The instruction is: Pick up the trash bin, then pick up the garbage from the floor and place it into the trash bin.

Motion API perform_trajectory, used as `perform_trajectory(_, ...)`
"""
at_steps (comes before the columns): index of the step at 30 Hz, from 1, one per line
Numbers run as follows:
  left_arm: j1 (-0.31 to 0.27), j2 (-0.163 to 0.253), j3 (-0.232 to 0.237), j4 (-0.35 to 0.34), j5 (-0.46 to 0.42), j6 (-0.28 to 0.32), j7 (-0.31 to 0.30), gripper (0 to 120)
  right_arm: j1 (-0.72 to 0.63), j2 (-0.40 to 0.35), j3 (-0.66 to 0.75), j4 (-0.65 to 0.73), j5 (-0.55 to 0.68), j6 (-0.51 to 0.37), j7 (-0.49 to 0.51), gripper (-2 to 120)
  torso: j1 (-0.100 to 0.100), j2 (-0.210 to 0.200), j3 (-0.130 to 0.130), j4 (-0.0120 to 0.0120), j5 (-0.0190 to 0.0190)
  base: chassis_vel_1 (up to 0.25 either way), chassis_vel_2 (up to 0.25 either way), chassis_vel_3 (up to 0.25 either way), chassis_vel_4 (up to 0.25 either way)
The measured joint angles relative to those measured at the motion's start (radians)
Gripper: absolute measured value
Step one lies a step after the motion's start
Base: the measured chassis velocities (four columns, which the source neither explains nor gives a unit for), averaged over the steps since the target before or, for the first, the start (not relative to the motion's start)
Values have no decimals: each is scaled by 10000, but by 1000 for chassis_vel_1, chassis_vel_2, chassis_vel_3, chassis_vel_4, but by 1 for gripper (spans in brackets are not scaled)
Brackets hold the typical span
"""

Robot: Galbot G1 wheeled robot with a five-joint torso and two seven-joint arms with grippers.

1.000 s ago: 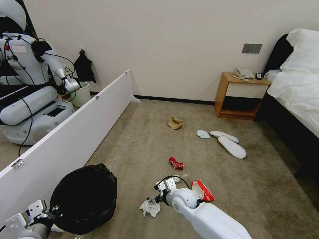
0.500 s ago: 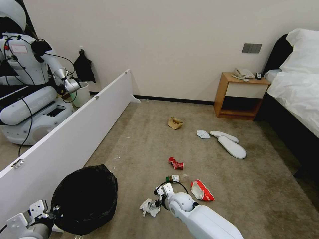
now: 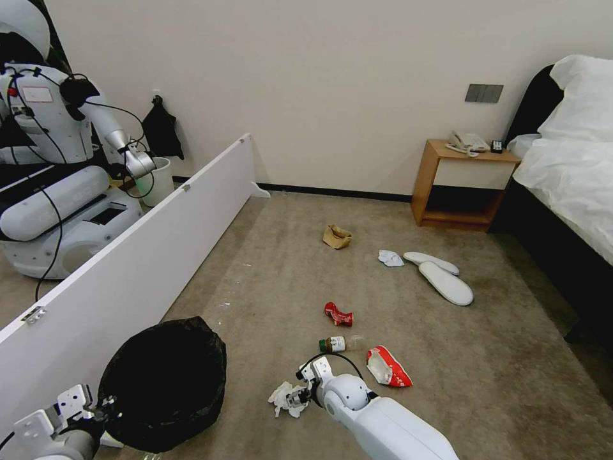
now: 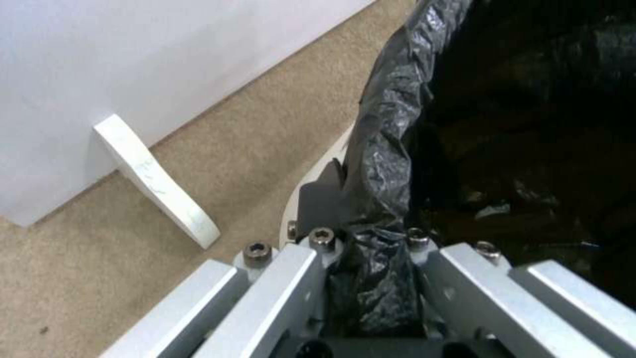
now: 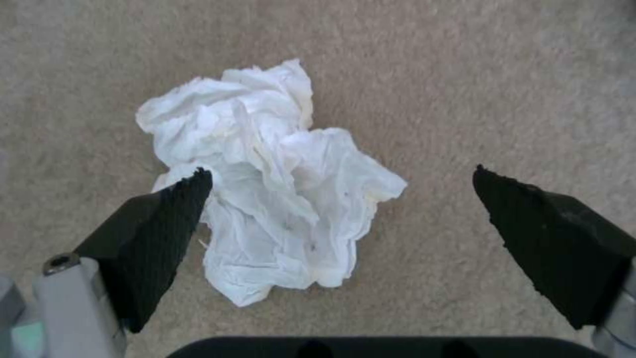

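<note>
— Where's your right gripper point(image 5: 341, 184)?

— Low over the floor point(image 3: 268, 268), fingers point(image 5: 159, 233) spread wide. The crumpled tissue point(image 5: 265, 184) lies between them, nearer one finger.

— And the left gripper point(image 4: 371, 258)?

— Clamped on the trash bin point(image 3: 163, 380), its black-bagged rim pinched between my fingers.

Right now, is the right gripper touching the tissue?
Cannot tell. In the right wrist view the right gripper is open over the tissue; one fingertip overlaps its edge, the other stands over bare carpet, but height above it is unclear.
</note>
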Motion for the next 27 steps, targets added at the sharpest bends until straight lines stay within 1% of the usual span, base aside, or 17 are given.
perform_trajectory(13,-16,6,56,55,20,0,3,2,22,287,-39,-459,-207,262,-149,100,0,0,0,0,0,0,0,0,0)
perform_trajectory(27,-40,-9,173,108,98,0,17,2,89,622,-89,-1245,-488,810,-473,100,0,1,0,0,0,0,0,0,0)
